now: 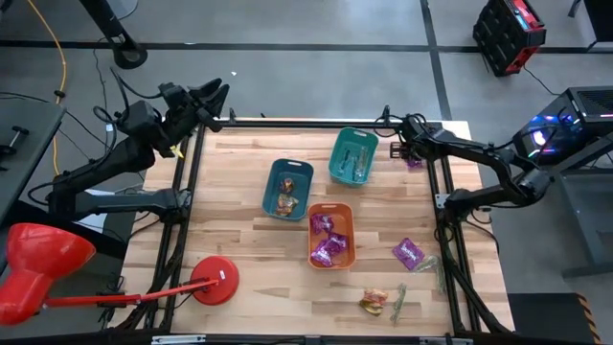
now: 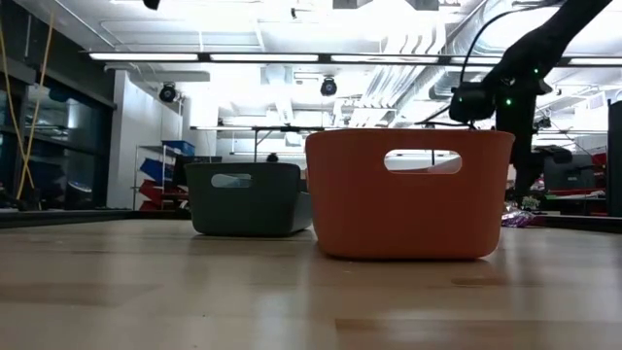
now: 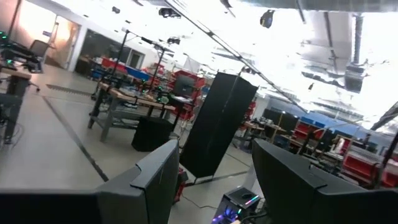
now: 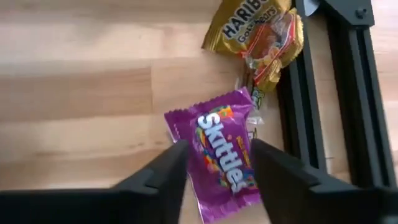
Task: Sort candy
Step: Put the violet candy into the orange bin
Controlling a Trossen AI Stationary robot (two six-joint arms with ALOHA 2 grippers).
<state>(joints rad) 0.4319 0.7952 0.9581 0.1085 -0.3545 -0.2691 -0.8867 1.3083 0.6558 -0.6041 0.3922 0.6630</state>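
Candy lies scattered over the pale wooden table (image 1: 249, 259), some already in three plastic bins. The orange rectangular bin (image 1: 331, 235) holds shiny purple packets, the darker teal bin (image 1: 287, 188) holds gold-wrapped sweets, and the lighter teal bin (image 1: 352, 156) sits near the far edge. The left gripper (image 1: 215, 96) waits off the table's far left corner, fingers apart. The right gripper (image 4: 214, 165) hovers at the far right edge, fingers apart on either side of a purple Skittles packet (image 4: 221, 152) lying flat; whether they touch it is unclear. A gold Haribo packet (image 4: 258, 28) lies just beside it.
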